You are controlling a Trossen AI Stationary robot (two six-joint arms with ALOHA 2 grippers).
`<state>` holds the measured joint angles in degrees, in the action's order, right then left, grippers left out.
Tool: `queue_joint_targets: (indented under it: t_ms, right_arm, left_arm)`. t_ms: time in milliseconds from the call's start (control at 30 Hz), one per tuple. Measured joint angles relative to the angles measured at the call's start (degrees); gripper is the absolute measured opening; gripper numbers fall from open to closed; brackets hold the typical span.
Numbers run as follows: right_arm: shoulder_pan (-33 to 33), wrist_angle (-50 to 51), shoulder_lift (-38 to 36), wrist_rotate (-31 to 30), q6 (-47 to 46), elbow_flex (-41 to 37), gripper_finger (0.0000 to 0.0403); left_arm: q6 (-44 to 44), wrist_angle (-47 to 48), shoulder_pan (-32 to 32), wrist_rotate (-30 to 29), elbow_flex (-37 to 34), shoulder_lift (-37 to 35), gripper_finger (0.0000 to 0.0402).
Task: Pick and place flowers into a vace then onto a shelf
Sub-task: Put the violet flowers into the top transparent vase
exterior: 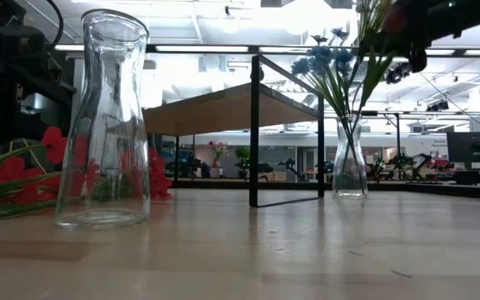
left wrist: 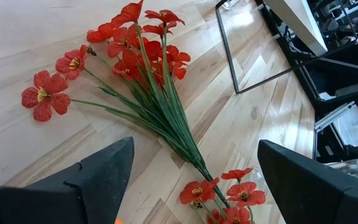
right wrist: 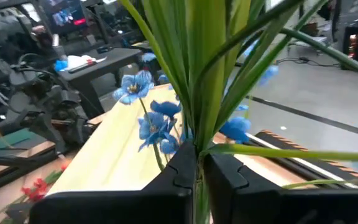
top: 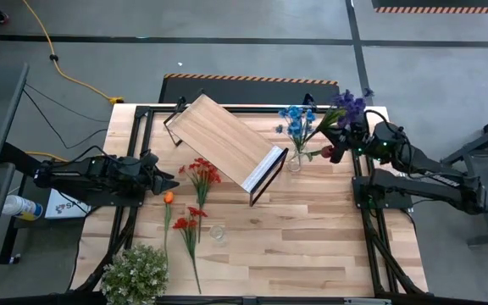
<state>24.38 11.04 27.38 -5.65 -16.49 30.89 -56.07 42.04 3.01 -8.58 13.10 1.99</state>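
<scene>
My right gripper (top: 339,142) is shut on a purple-flowered sprig (top: 350,108) beside the glass vase (top: 295,161) that holds blue flowers (top: 295,117); this vase stands just off the shelf's right end. The sprig's green stems (exterior: 372,62) slant down toward that vase's mouth (exterior: 350,121). My left gripper (left wrist: 191,186) is open, hovering beside a red sprig (left wrist: 135,56) that lies flat on the table. An orange bloom (top: 169,197) and more red sprigs (top: 189,222) lie nearby. An empty vase (top: 218,235) stands upright. The shelf (top: 227,140) stands at a slant on the table. My right gripper pinches the purple sprig's bundle of green stems and leaves (right wrist: 194,140) between its two fingers (right wrist: 225,171), below the blooms. The sprig is lifted clear of the table and tilted. Its lower end points at the blue flowers' vase; whether it is inside cannot be told.
A bushy pale green plant (top: 134,273) sits at the table's near left corner. The shelf's black end bracket (top: 269,169) is close to the vase with blue flowers. Black frame rails (top: 367,212) run along both table sides. Open tabletop lies at near right (top: 312,246).
</scene>
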Motion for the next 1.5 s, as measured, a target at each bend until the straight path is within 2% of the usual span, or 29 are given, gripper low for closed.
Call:
queue_joint_targets:
  t_ms: [233,900,1300,1500]
  right_arm:
    - [0.0,4.6,0.0,-0.3,0.1,2.8,0.001]
    - [0.0,4.6,6.8,2.9,0.5,2.8,0.0013]
    - [-0.1,6.7,6.8,3.1,1.6,2.8,0.0008]
    - [-0.1,7.2,6.8,3.5,1.6,2.8,0.0023]
  left_arm:
    - [0.0,0.0,0.0,0.0,0.0,0.0,0.0376]
    - [0.0,0.0,0.0,0.0,0.0,0.0,0.0376]
    - [0.0,0.0,0.0,0.0,0.0,0.0,0.0376]
    - [0.0,0.0,0.0,0.0,0.0,0.0,0.0376]
